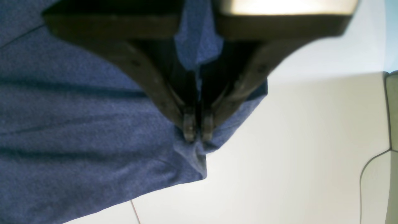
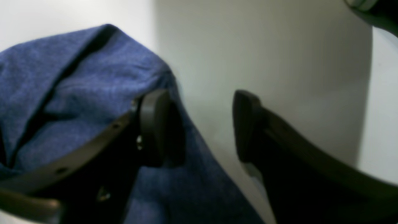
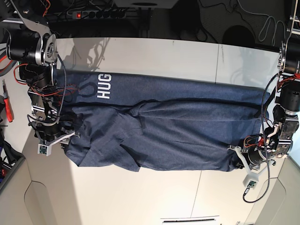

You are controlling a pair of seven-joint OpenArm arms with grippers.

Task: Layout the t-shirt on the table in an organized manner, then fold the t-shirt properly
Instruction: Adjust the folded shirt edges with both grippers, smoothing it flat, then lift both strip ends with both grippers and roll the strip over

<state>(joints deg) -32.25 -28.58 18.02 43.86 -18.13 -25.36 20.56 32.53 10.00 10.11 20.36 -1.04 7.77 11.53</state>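
Cloth fills most of what the left pincer (image 1: 198, 132) sees: its two tips are pressed together on a bunched corner of the shirt (image 3: 164, 124), and a strip of blue fabric rises between the two fingers behind the tips. To one side of that pincer the shirt spreads away in long soft folds; to the other side and past the tips lies the bare white surface (image 1: 295, 149), with a thin seam line running out from under the cloth edge.

The right pincer (image 2: 201, 126) stands wide apart — the shirt's edge lies between its dark pads (image 2: 154, 124). One pad rests against a raised hump of blue fabric, and whether it presses into the cloth or only touches it is hard to tell in the blur; the other pad hangs over plain white surface, well clear of the shirt.

From the base view the shirt lies stretched lengthwise between the two pincers, spanning most of the gap between them. White letters reading HUG (image 3: 104, 86) show near the right pincer's end, on the far edge of the cloth. The middle of the shirt is rumpled, with an overlapping layer and creases. No containers are in view — only the shirt and a red tool on the surface.
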